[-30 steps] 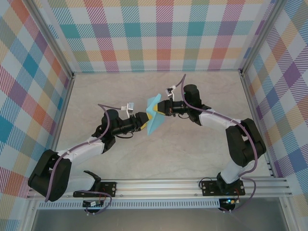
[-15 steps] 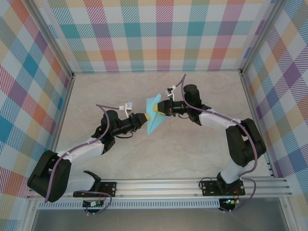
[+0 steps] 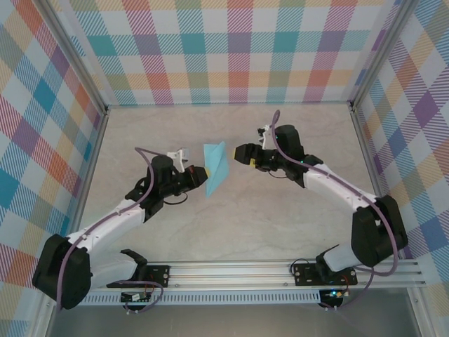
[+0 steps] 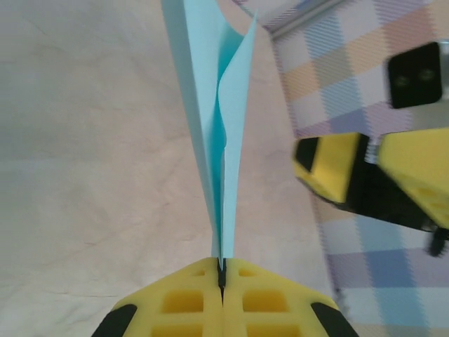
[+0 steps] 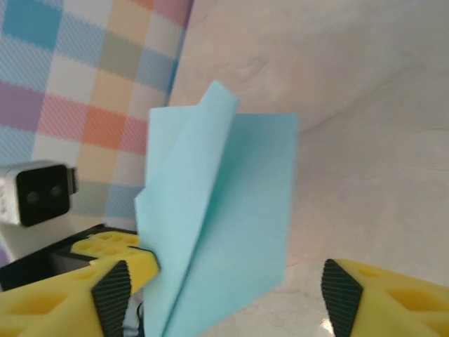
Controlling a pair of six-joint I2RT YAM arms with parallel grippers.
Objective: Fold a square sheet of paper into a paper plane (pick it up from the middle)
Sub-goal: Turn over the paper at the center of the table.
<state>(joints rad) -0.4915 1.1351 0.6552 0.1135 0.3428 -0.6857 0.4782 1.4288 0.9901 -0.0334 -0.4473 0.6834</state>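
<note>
**Left tool pinches the folded blue paper; right tool stands open beside it**

From the top view, the light blue folded paper sheet [image 3: 215, 167] sits just to the 9 o'clock side of the middle of the pale, marble-patterned surface [image 3: 280, 217]. The left tool [image 3: 198, 173], with yellow fingers, meets the sheet at its 8 o'clock edge. The left wrist view shows that tool [image 4: 222, 270] shut tight on the paper sheet [image 4: 221, 105]. Its two yellow pads are pressed together with the sheet's lower edge pinched between them. From there the layers run up toward 12 o'clock, edge-on and slightly parted.

The right tool [image 3: 238, 153] lies at the sheet's 2 o'clock, close by but apart from it. In the right wrist view its jaws stand wide, with one black-tipped yellow finger at 8 o'clock and the other at 4 o'clock. The right tool [image 5: 228, 295] holds nothing. The paper sheet [image 5: 224, 210] stands beyond the fingers, showing a diagonal fold and a loose flap at 11 o'clock. Plaid-patterned walls [image 3: 231, 49] in many colours enclose the surface.
</note>
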